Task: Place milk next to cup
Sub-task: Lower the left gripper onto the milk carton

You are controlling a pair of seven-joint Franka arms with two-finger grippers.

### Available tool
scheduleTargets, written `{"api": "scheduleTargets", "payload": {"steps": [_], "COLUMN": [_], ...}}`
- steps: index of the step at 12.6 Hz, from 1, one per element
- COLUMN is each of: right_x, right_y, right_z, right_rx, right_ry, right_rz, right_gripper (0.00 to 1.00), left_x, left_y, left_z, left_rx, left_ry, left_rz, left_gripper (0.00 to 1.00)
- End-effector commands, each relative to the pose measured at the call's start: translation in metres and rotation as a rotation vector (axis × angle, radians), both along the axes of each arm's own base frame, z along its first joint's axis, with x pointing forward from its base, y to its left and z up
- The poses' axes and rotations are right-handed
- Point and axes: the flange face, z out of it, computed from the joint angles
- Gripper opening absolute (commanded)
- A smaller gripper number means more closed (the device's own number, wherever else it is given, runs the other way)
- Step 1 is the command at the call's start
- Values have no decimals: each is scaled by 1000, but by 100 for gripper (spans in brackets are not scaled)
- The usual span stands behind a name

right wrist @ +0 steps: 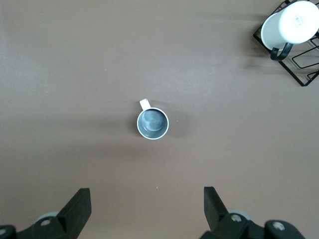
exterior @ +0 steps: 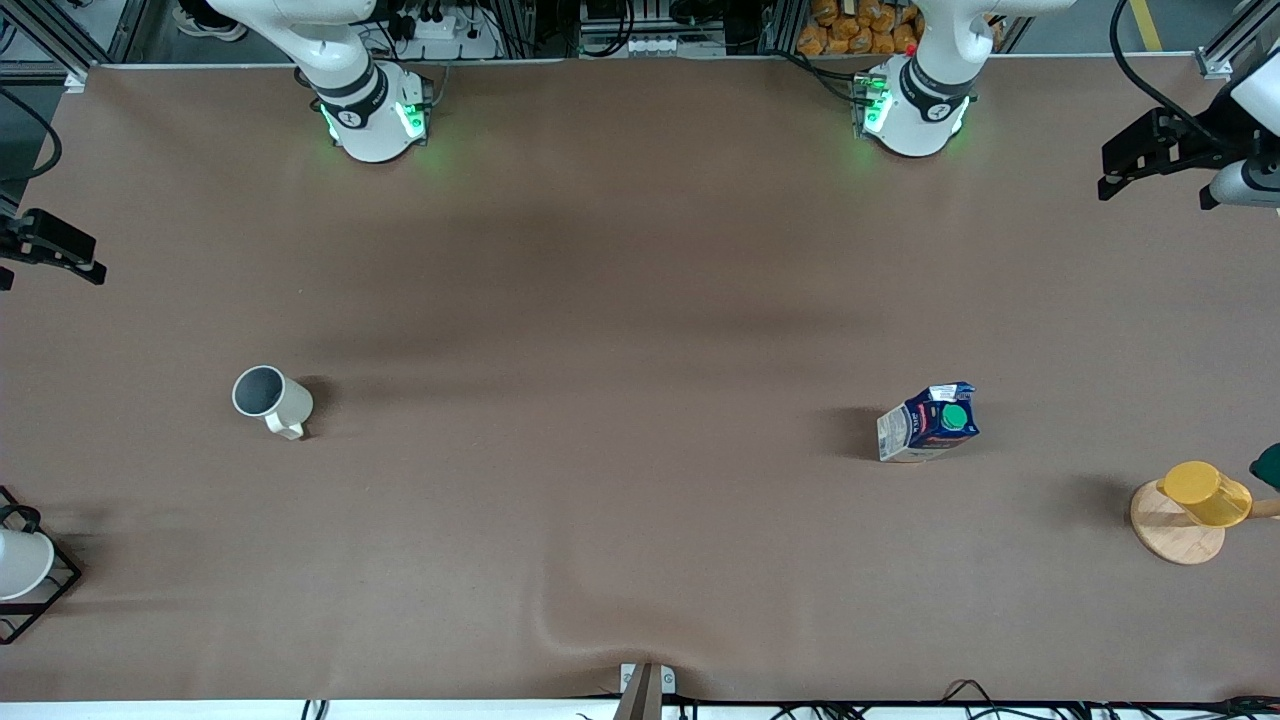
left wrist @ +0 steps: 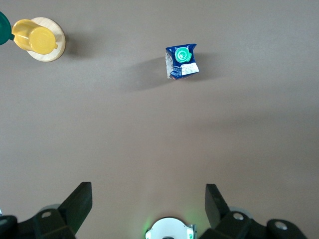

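The milk [exterior: 929,423] is a small dark blue gable-top carton with a round green cap, white side panels and a red label mark. It stands upright on the table, well below the left gripper [left wrist: 148,204], whose fingers are spread wide and high above it. The cup [exterior: 271,400] is an off-white mug with a grey inside and one side handle. It stands upright, mouth up, beneath the right gripper [right wrist: 147,206], likewise spread and raised. Carton and mug are well apart.

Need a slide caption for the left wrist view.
Open left pincer high over the table, milk upright below, yellow cup on its wooden stand.
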Motion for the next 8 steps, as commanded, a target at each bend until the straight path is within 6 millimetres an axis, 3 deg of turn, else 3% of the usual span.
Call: {"api": "scheduleTargets", "payload": {"steps": [1,4,5,8], "right_x": [-1,-1,-1,-1], "right_y": [2,1,1,2], "right_z": [7,7,6,7], "right_rx": [-19,-18,-17,-16], "right_ry": [3,3,4,3], "right_rz": [-8,-10,-10,-8], "right_gripper": [100,100,100,100], "left_x": [-1,10,20,56], "left_y": [0,-1,-2,-2], "left_z": [7,15,7,-45], "left_rx": [-23,-35,-31,-25], "left_ry": [-17,-40,-28,48], "left_rz": [37,99,100,88], "left_gripper": [100,100,100,100]}}
